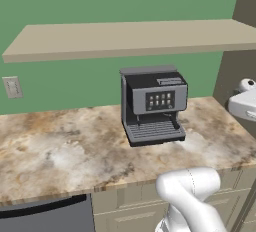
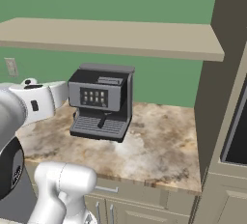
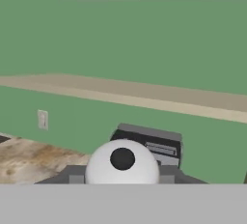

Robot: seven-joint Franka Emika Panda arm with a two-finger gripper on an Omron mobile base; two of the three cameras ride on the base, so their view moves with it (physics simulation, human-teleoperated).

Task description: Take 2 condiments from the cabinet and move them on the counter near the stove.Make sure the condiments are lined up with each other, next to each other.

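Nearest the base, the white arm [image 1: 192, 196] is rising in front of the cream lower doors [image 1: 125, 211], its upper links bending out toward the sides of both base views. Its gripper is reading as clenched, and nothing can be made out between its tips, so it is judged to be carrying nothing. Beyond the arm, the marbled worktop [image 1: 60, 146] is stretching back to the green wall [image 1: 75, 86], with a grey and black coffee machine [image 1: 152, 105] sitting toward its back right part, well in from the front edge. A pale wall outlet [image 1: 12, 87] is showing above the worktop's back left corner. Higher and farther, the long tan shelf [image 1: 135, 37] is running across the wall; its top surface is in view and bare, so the condiments cannot be seen on it, nor anywhere on the worktop. As a judgement, the task is sitting at its opening step: locating and reaching for the first condiment. That next move is calling for opening the gripper and finding the jar.
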